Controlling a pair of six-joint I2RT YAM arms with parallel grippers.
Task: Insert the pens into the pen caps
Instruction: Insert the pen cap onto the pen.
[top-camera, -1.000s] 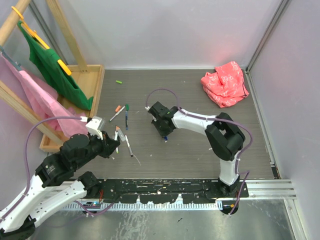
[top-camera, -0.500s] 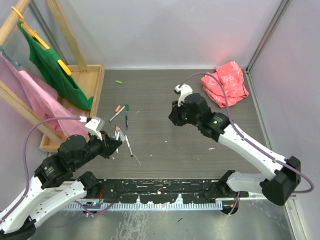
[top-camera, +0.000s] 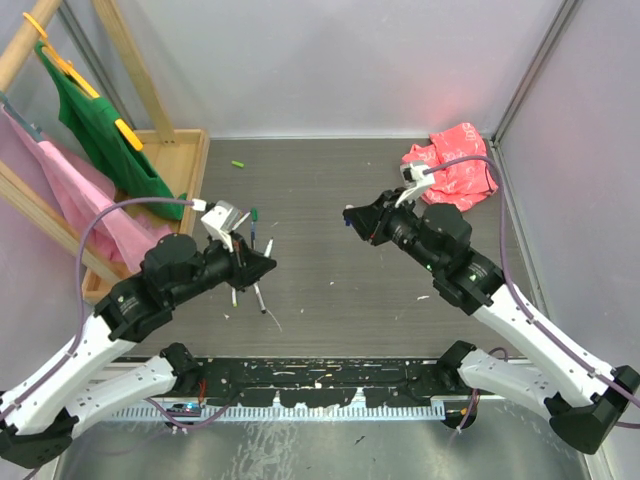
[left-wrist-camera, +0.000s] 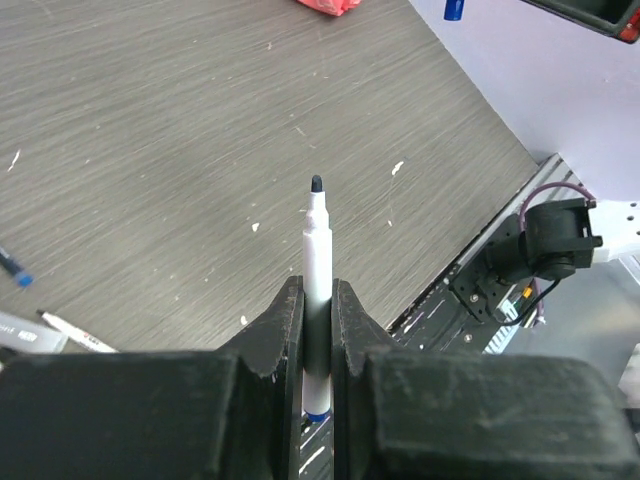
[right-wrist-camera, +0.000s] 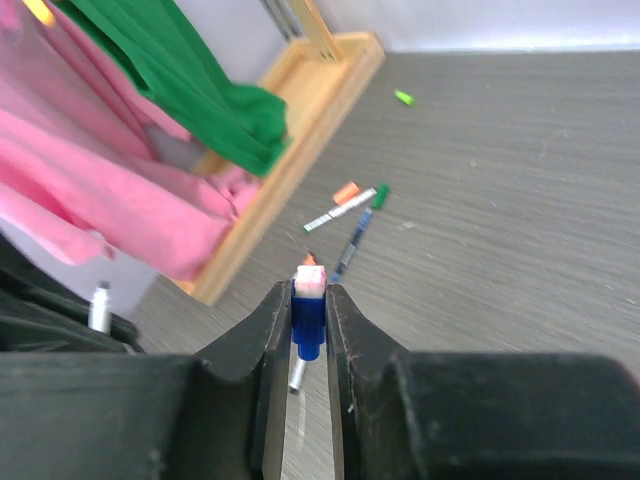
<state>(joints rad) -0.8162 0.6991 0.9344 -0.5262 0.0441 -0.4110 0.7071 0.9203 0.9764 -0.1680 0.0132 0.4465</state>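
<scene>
My left gripper (top-camera: 266, 265) (left-wrist-camera: 317, 292) is shut on a pen (left-wrist-camera: 317, 250) with a white barrel, a dark bare tip and a blue rear end. The pen sticks out forward, lifted above the table. My right gripper (top-camera: 351, 218) (right-wrist-camera: 308, 297) is shut on a small blue pen cap (right-wrist-camera: 308, 315), also raised. That cap (left-wrist-camera: 454, 9) shows at the top of the left wrist view, well beyond the pen's tip. Several more pens (top-camera: 253, 222) (right-wrist-camera: 357, 230) lie on the table around the left gripper. A loose green cap (top-camera: 238, 164) (right-wrist-camera: 404, 97) lies at the back.
A wooden rack (top-camera: 178, 160) with green and pink clothes stands at the left. A crumpled red bag (top-camera: 452, 166) lies at the back right. A white pen (top-camera: 260, 297) lies near the front. The black base rail (top-camera: 330, 380) runs along the near edge.
The right arm has swung up and back to the right from the table's middle, carrying the blue cap. The left arm has risen and turned right with its pen, towards the right gripper.
</scene>
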